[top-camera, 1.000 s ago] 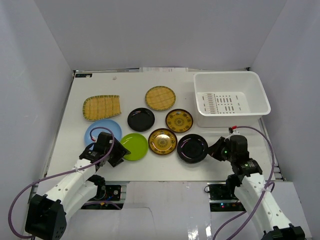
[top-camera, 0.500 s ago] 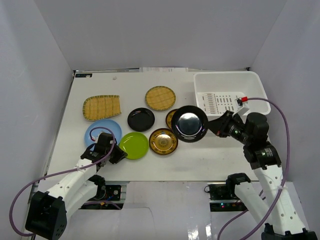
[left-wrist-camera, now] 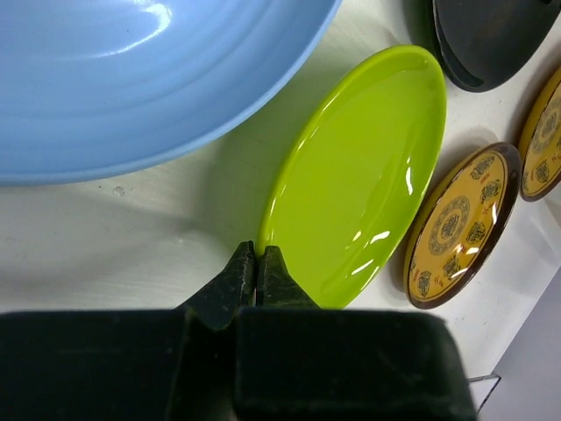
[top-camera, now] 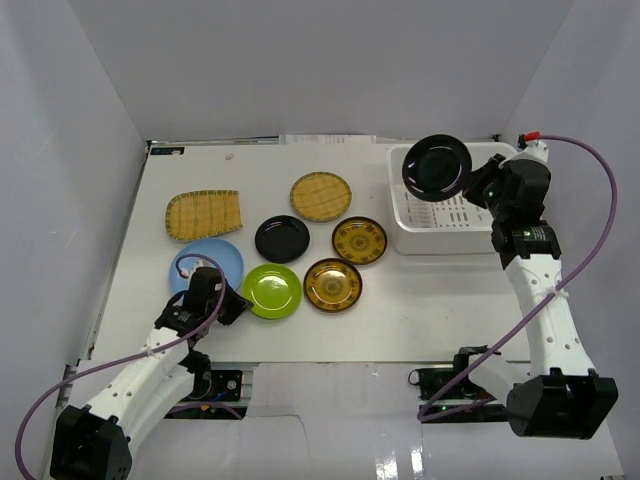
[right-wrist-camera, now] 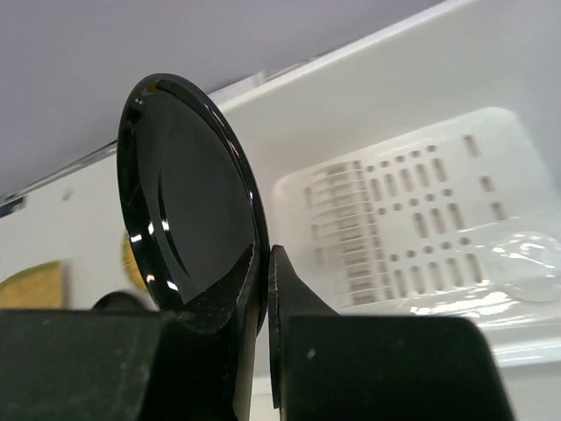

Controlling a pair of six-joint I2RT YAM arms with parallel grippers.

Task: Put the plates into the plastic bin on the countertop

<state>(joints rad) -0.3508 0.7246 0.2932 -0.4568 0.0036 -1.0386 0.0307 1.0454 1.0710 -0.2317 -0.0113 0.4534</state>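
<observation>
A glossy black round plate [top-camera: 436, 167] is gripped by its rim in the closed jaws of the right arm. It is held tilted in the air over the left part of the white rectangular plastic bin [top-camera: 455, 240], whose slotted floor is seen bare. Nothing has been set inside it yet.

The jaws of the left arm are closed at the near rim of the lime green round plate [top-camera: 270, 291], which lies flat on the white tabletop [top-camera: 420, 300]. Whether the rim is actually caught between them cannot be told.

Six other plates lie untouched on the tabletop. These are a light blue plate [top-camera: 205, 265], a second black plate [top-camera: 282, 239], two gold-patterned brown plates [top-camera: 359, 241] and two woven bamboo plates [top-camera: 321, 196].

The glossy black plate is pinched only at a thin, slick edge, so it is judged likely to swing or slip. If it is let go from this height, the bin's wall may be struck, or the plate may be tipped out over the left rim. On the left side, the lime green plate may simply be missed, or shoved against the nearer gold-patterned plate [left-wrist-camera: 451, 228].
</observation>
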